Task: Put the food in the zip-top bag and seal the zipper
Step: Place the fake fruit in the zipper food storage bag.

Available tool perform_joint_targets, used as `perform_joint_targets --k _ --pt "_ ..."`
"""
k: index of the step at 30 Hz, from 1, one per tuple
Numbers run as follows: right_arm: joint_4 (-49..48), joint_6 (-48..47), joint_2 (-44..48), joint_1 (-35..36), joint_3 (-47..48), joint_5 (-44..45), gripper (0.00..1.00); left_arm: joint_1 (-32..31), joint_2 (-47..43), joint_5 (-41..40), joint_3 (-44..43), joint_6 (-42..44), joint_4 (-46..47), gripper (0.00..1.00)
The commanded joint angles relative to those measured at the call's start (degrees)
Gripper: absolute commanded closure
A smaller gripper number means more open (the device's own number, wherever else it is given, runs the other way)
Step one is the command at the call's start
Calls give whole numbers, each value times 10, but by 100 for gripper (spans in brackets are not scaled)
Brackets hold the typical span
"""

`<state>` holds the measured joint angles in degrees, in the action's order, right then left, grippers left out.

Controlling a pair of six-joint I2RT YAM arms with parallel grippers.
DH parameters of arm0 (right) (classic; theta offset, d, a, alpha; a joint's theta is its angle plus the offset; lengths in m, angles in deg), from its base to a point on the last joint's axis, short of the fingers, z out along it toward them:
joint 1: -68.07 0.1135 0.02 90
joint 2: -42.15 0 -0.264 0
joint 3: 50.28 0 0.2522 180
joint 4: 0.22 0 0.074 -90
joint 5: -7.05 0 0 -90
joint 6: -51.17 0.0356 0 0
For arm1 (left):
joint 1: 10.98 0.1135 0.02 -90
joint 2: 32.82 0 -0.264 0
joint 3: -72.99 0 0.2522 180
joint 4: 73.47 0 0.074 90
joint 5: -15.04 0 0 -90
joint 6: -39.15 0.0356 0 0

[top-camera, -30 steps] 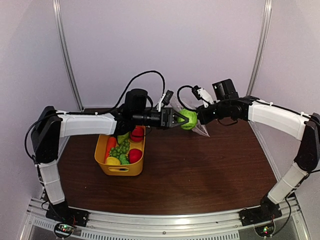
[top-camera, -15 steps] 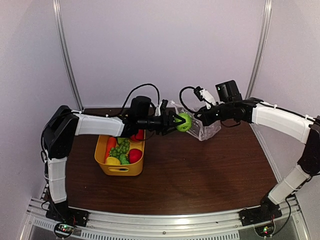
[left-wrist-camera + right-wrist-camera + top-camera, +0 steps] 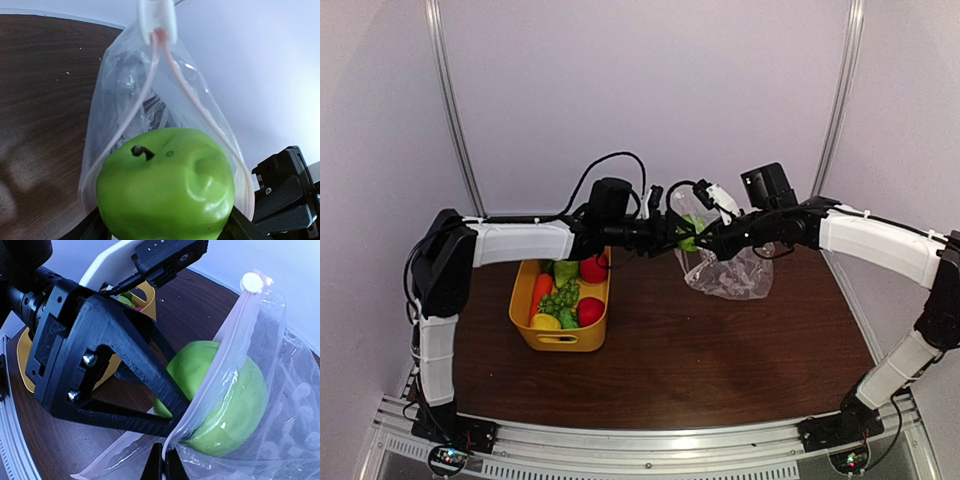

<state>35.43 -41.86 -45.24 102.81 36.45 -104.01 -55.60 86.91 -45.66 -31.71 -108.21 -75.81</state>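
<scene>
Pushed forward, left gripper (image 3: 672,238) clamps green apple (image 3: 167,185) into zip-top bag (image 3: 735,272), pinched at three o'clock by right gripper (image 3: 705,245), above brown table (image 3: 720,350), white walls (image 3: 650,90)

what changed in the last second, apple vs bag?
The right hand drew the bag leftward so that its mouth is now around the green apple; the bag hangs lower and more spread out. The left hand shifted and came down a little and is still shut on the apple. The right hand still pinches the bag's edge. The yellow basket and the food in it are unchanged.
</scene>
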Motion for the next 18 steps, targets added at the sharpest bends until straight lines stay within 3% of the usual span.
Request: perform_joint_targets --k 1,9,12,18 --pt "9 11 -16 1 31 -25 100 -13 -5 -21 -26 58 -65 32" --pt "33 26 -12 -21 52 -24 100 -13 -37 -56 -39 107 -137 19" --pt "36 30 -11 -35 57 -29 100 -13 -56 -63 -45 133 -139 9" --pt "36 30 -13 -54 55 -30 100 -13 -89 -25 -66 173 -145 7"
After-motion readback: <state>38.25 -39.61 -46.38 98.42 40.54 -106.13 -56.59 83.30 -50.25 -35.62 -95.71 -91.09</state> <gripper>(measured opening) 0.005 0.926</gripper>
